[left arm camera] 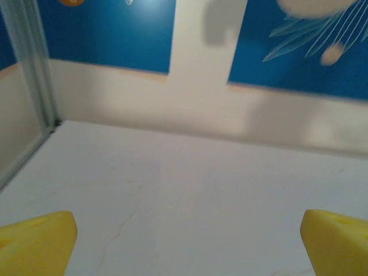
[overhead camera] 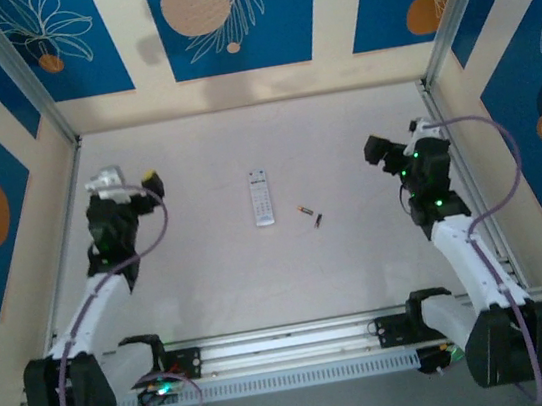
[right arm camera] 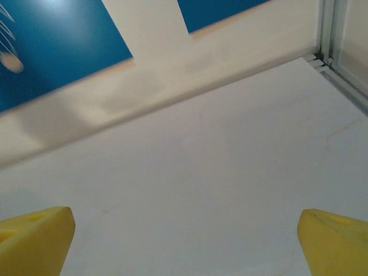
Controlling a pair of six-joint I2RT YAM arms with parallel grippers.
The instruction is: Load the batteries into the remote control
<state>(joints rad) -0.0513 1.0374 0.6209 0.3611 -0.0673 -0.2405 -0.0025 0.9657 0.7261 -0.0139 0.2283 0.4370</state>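
Top external view: nothing loaded yet, every step is ahead.
Remote control [overhead camera: 261, 197] lies mid-table, batteries [overhead camera: 310, 215] loose just beside it; left gripper [overhead camera: 129, 178] and right gripper [overhead camera: 383, 150] gape wide, empty.

Premises: a robot test cell of laboratory type. A pale bench [overhead camera: 262, 285] is boxed in by cream walls [overhead camera: 327, 8] carrying blue printed panels [overhead camera: 263, 37], with aluminium corner posts [overhead camera: 18, 72]. A left arm [overhead camera: 93, 304] and a right arm [overhead camera: 470, 256] are bolted to a metal rail [overhead camera: 291, 344] at the near edge.
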